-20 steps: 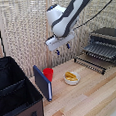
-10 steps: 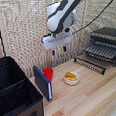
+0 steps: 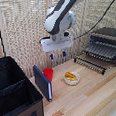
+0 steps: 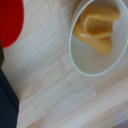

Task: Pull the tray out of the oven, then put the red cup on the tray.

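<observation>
White robot arm's gripper point(image 3: 57, 55) is hanging in the air above the light wooden surface point(image 3: 92, 98), fingers apart w/ nothing between them. Small bright red plastic cup point(image 3: 48, 73) is sitting on the surface below, beside a white bowl w/ yellow contents point(image 3: 71, 77) & touching a standing dark blue book by a big black fabric case point(image 3: 16, 95). Flat dark wire-rack tray point(image 3: 104, 49) is sticking out of the black & silver toaster oven point(image 3: 111, 35) over its dropped door, at the exterior view's right.
</observation>
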Robot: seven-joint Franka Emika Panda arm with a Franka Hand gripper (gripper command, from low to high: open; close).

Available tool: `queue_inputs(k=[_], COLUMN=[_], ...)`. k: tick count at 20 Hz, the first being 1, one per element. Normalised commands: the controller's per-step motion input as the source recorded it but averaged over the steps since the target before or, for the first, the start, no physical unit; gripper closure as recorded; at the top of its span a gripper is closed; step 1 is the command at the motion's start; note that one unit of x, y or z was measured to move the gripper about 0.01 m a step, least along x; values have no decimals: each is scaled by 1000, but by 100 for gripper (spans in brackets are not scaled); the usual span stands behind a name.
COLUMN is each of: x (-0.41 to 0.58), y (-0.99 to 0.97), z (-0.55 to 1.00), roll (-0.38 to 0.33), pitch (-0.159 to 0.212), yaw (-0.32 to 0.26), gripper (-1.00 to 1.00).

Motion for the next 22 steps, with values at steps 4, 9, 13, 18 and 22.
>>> queue_inputs(k=[4, 9, 13, 18, 22], x=[184, 207, 200, 102, 58], y=[121, 71, 144, 149, 146], z=[-209, -223, -265, -199, -99], roll=[40, 36, 48, 62, 69], pitch=[37, 54, 40, 7, 0], yaw=[-123, -64, -74, -62, -42], gripper=[-100, -100, -100, -100, 100])
